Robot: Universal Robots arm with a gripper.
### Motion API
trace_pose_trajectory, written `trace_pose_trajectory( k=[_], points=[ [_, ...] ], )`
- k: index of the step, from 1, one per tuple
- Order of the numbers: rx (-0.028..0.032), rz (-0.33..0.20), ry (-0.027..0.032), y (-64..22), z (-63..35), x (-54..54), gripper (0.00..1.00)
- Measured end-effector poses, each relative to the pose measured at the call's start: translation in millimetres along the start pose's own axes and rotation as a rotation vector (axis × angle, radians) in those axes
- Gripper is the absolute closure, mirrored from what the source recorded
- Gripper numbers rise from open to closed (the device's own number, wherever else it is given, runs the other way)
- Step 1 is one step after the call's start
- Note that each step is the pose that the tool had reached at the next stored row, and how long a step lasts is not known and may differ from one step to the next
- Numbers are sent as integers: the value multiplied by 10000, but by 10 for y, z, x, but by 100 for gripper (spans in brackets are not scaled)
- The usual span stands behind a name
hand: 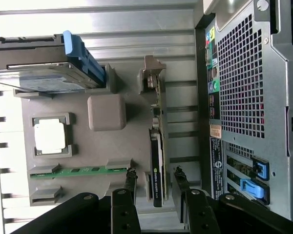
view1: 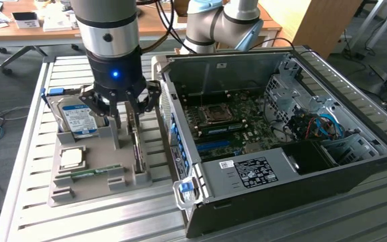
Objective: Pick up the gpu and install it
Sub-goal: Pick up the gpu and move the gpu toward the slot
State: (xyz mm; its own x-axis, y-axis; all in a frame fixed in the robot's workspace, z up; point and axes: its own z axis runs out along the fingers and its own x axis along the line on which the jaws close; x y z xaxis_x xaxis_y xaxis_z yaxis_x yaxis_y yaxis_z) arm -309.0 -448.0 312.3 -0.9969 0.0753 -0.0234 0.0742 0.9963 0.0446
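Note:
The gpu (hand: pixel 157 168) stands on its edge in a slot of the grey holder (hand: pixel 107 146), a thin green card with a black fan housing and a silver bracket at one end. My gripper (hand: pixel 155 174) hangs just above it, open, with one finger (hand: pixel 131 179) on each side of the card and a gap on both sides. In the exterior view the gripper (view1: pixel 129 107) sits low over the holder (view1: pixel 92 189), above the back end of the gpu (view1: pixel 137 148), left of the open computer case (view1: pixel 301 166).
The holder also carries a hard drive with a blue label (view1: pixel 79 120), a processor chip (view1: pixel 72 159), a green memory stick (view1: pixel 96 172) and a raised grey block (hand: pixel 106 112). The case's motherboard (view1: pixel 231 126) lies exposed. All rests on a slatted metal table (view1: pixel 113 222).

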Motion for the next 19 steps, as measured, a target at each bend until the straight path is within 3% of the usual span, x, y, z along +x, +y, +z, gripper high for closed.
trace_pose_trajectory(
  k=[8,19],
  points=[
    [0,0,-1,-5,117,3,57],
    [0,0,0,-5,124,-5,57]
  ],
)
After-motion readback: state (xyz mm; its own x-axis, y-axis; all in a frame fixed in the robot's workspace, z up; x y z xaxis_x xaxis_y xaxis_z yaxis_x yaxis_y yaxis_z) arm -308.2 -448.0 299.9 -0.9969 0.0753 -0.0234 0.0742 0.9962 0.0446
